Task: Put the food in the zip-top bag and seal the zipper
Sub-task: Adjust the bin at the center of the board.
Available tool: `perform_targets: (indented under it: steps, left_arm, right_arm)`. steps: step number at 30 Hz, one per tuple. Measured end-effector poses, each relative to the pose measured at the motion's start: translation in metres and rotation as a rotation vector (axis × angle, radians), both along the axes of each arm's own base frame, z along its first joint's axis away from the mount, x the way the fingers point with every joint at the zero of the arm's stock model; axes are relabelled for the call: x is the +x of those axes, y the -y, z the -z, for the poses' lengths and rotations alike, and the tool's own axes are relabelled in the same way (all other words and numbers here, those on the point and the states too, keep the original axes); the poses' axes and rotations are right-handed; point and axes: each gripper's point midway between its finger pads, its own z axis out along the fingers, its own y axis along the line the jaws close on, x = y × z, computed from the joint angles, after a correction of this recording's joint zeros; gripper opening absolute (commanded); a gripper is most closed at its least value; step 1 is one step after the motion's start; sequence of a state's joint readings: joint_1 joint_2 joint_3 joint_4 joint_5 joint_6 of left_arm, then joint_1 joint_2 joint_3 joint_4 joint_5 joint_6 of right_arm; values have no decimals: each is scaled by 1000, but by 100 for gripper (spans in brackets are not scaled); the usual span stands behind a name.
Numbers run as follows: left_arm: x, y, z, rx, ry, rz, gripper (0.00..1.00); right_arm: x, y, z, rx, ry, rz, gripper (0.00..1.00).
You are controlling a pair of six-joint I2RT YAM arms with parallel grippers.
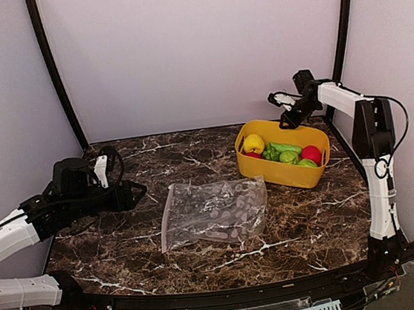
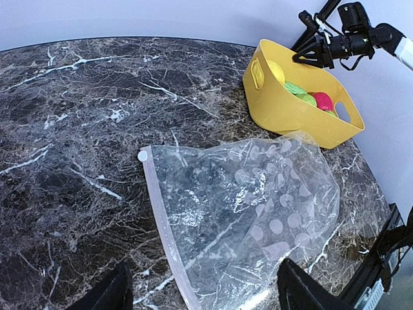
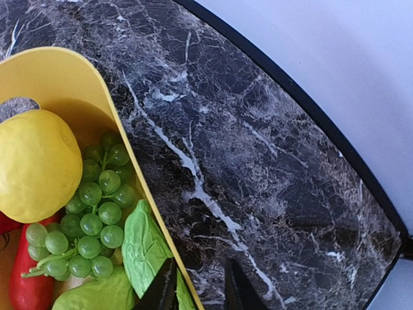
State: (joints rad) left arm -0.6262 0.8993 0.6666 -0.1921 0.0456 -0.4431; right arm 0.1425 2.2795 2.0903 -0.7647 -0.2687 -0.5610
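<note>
Dark marble table (image 1: 203, 253), white veins, pale walls (image 1: 195, 51) all round. Here's how it stands. The zip-top bag (image 1: 213, 212) lies flat mid-table, empty as far as I can see, with its pinkish zipper (image 2: 164, 239) running down the edge that faces the left arm. Whether that mouth is parted, I can't tell.

The food (image 1: 285, 152) is all in the yellow tub (image 1: 280, 173) at the right rear, just beyond the bag's far corner. There's a lemon (image 3: 35, 165), a green grape bunch (image 3: 93, 226), a leafy green piece (image 3: 145, 248) and something red low down.

The right gripper (image 3: 200, 292) hangs over the tub's far rim. Its fingers stand a narrow gap apart with the tub's far rim between them, and the tub wall shows below. The left gripper (image 1: 133, 192) waits well off to the left of the bag, jaws wide, holding nothing.

So I'd call this the very start, with no food bagged yet. Next, the right arm needs to close on the tub's rim and shift the tub. The left should come across to lift the bag's mouth, because a floppy bag won't take food lying flat.
</note>
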Motion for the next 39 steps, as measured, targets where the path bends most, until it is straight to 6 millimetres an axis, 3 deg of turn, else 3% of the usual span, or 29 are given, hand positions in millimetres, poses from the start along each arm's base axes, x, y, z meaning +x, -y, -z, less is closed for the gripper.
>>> perform_targets:
  steps: [5, 9, 15, 19, 24, 30, 32, 35, 39]
  left_arm:
    - [-1, -2, -3, -9, 8, -9, 76]
    - [-2, -4, -1, -9, 7, -14, 76]
    - [0, -5, 4, -11, 5, -29, 76]
    - [3, -9, 12, -9, -6, -64, 76]
    - [9, -20, 23, 1, -21, -152, 76]
    - [20, -30, 45, 27, -76, -263, 84]
    - [22, -30, 57, 44, -108, -283, 89]
    - [24, -28, 74, 82, -162, -288, 93]
    - [30, -20, 86, 114, -229, -260, 90]
  right_arm:
    - [-4, 1, 3, -8, -8, -11, 0]
    - [-21, 9, 0, 3, -45, 0, 0]
    - [-46, 35, -1, 27, -128, 94, 0]
    - [-83, 50, 2, 44, -203, 195, 0]
    - [-147, 58, -1, 84, -288, 311, 0]
    - [-191, 56, -1, 108, -347, 348, 0]
    - [-200, 52, 0, 131, -381, 340, 3]
    - [-213, 43, 6, 175, -440, 324, 17]
    - [-227, 36, 8, 206, -503, 305, 31]
